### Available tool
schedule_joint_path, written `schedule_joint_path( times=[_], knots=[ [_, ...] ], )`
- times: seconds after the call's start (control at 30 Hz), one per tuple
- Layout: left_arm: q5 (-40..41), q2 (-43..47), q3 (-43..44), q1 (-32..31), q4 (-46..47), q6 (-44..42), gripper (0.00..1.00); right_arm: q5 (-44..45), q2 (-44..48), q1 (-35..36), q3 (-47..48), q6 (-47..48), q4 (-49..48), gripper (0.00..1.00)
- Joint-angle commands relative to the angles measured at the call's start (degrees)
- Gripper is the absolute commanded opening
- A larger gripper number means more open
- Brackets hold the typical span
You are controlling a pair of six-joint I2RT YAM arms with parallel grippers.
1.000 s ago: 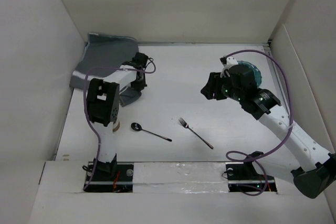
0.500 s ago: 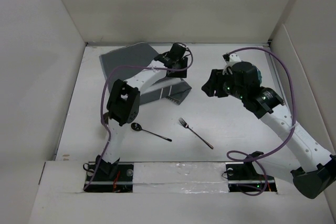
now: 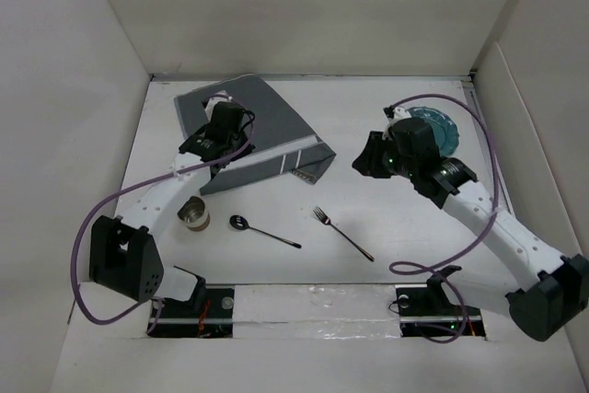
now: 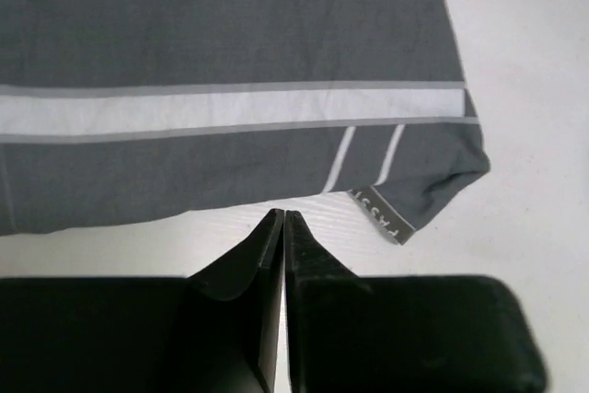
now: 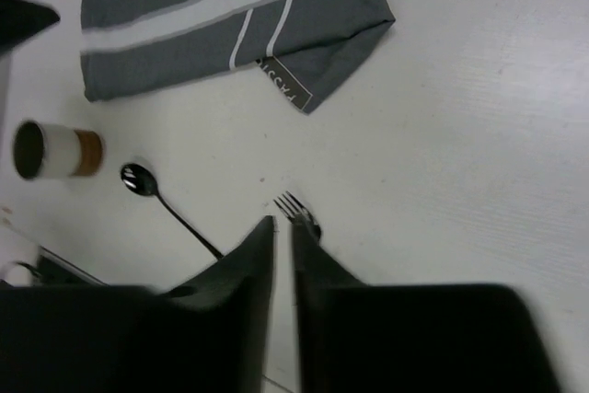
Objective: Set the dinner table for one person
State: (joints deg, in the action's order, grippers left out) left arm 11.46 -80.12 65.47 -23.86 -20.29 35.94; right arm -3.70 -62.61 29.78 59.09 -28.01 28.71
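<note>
One risk, with left hand (image 4: 283, 224) pressed together and right hand (image 5: 283, 229) nearly so, both empty: pushing the placemat (image 4: 230, 34) folded corner, just ahead, into worse bunching.

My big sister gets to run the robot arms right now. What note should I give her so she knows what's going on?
Left gripper: shut, empty, over the striped grey placemat, at its near edge.
Right gripper: almost shut, empty, hovering between placemat and teal plate.
Things: placemat spread far left on the dinner table, skewed, one corner folded over. Cup, spoon and fork sit loose nearer the arms' bases; plate far right.
Done: placemat mostly laid out.
Left: probably flatten that corner, then bring plate, cutlery and cup to it.
</note>
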Motion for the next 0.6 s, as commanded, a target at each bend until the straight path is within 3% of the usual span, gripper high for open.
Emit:
schedule_joint_path(
  times=[0.0,0.07,0.2,0.27,0.4,0.57],
  knots=[
    [1.72,0.75,-3.5,3.98,-0.1,0.97,0.05,-0.08,-7.23,-1.3,-0.73,-3.1,-9.09,0.37],
    [0.76,0.23,-4.65,8.2,0.69,0.53,0.24,-0.42,-11.81,-2.7,1.62,-4.59,-10.16,0.58],
    [-10.55,-2.05,-4.04,18.74,3.24,-1.57,0.46,-3.76,-24.2,-4.73,7.87,-6.7,-11.03,0.65],
    [-9.37,-4.77,-2.2,21.56,3.51,-3.86,0.52,-4.29,-30.36,-5.52,9.19,-9.76,-12.44,0.65],
    [-6.02,-12.24,4.38,22.19,-0.18,-6.93,0.53,-4.99,-37.4,-6.58,9.73,-15.05,-16.57,0.64],
    [-6.36,-19.45,5.37,23.42,0.6,-7.12,0.49,-5.96,-43.46,-5.88,11.13,-17.16,-17.46,0.58]
  ],
)
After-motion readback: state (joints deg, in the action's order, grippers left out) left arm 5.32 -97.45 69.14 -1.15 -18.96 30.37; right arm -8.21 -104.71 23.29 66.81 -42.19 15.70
